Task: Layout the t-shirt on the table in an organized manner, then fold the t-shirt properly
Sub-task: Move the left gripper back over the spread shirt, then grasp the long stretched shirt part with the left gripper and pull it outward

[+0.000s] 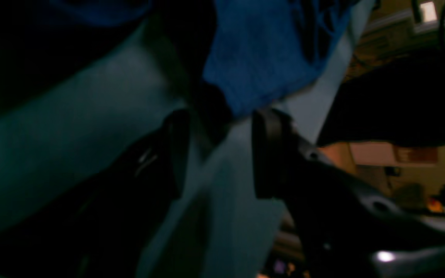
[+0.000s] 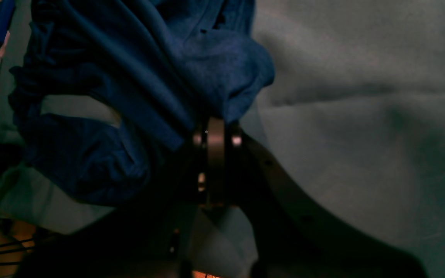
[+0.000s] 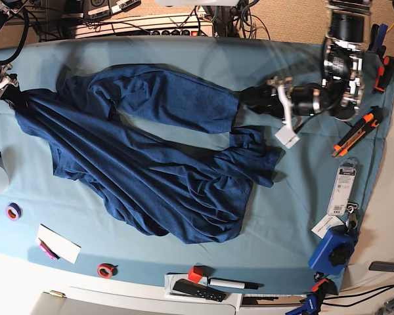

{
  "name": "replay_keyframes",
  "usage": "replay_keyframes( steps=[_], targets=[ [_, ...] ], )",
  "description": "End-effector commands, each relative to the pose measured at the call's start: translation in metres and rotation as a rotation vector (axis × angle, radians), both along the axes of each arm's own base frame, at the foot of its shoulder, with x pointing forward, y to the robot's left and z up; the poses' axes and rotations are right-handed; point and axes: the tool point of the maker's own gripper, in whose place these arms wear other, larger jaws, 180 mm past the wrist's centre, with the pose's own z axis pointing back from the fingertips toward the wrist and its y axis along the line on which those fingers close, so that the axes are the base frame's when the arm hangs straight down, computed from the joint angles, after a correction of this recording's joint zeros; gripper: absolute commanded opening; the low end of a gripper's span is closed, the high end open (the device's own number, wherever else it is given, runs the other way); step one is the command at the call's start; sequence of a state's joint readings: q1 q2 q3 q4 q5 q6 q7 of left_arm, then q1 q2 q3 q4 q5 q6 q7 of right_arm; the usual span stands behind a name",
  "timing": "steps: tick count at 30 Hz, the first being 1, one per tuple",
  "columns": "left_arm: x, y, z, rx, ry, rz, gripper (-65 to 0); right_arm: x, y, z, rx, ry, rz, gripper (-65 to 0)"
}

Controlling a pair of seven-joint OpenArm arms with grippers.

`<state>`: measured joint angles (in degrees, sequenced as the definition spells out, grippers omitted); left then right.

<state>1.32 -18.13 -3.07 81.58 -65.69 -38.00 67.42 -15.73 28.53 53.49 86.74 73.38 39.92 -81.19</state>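
The dark blue t-shirt [image 3: 151, 157] lies wrinkled and spread slantwise across the teal-covered table [image 3: 295, 210], its sleeves bunched toward the right. My left gripper [image 3: 253, 100] stands open at the end of the upper sleeve. In the left wrist view, its fingers [image 1: 267, 154] are apart with only teal cloth between them, and the t-shirt's edge [image 1: 257, 58] lies just past the tips. My right gripper [image 3: 8, 90] is at the table's far left edge. In the right wrist view it [image 2: 215, 133] is shut on a gathered fold of the t-shirt [image 2: 129, 77].
An orange utility knife [image 3: 358, 131], a packaged item [image 3: 345, 187] and a blue tool [image 3: 331, 249] lie along the right edge. Tape rolls [image 3: 13, 211] [image 3: 105, 270], a white card [image 3: 59, 243], a red cube [image 3: 196, 273] and a black remote [image 3: 197, 289] sit along the front edge.
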Motion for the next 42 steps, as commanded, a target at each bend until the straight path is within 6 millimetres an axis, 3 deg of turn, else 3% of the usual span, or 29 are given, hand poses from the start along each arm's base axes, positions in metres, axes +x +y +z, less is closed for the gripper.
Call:
replay_keyframes(
  steps=[1, 17, 19, 22, 26, 29, 34, 42],
  targets=[
    [0.009, 0.001, 0.006, 0.007, -0.041, 0.005, -38.2, 0.007, -0.005, 0.018, -0.026, -0.051, 0.005, -65.0],
    [0.006, -0.019, 0.0, 0.0, 0.001, 0.02, -42.0, 0.007, -0.005, 0.018, -0.026, -0.051, 0.005, -65.0],
    [0.005, -0.02, -0.002, 0.011, 0.001, 0.018, -47.2, 0.007, -0.005, 0.018, -0.026, -0.051, 0.005, -65.0],
    [0.004, -0.02, -0.002, 0.012, 0.002, 0.013, -63.5, 0.007, -0.005, 0.018, -0.026, -0.051, 0.005, -65.0],
    [0.004, -0.019, -0.002, 0.012, 0.001, 0.009, -65.0, 0.007, -0.005, 0.018, -0.026, -0.051, 0.005, -65.0],
    [-0.004, -0.009, 0.003, -0.005, -0.001, -0.045, -65.0, 0.007, -0.005, 0.018, -0.026, -0.051, 0.005, -65.0],
    [-0.016, 0.026, 0.011, 0.0, 0.034, -0.081, -65.0, 0.007, -0.005, 0.018, -0.026, -0.051, 0.005, -65.0],
    [-0.026, 0.076, 0.005, 0.074, 0.069, -0.009, -65.0, 0.007, -0.005, 0.017, -0.027, -0.051, 0.005, -65.0]
  ],
)
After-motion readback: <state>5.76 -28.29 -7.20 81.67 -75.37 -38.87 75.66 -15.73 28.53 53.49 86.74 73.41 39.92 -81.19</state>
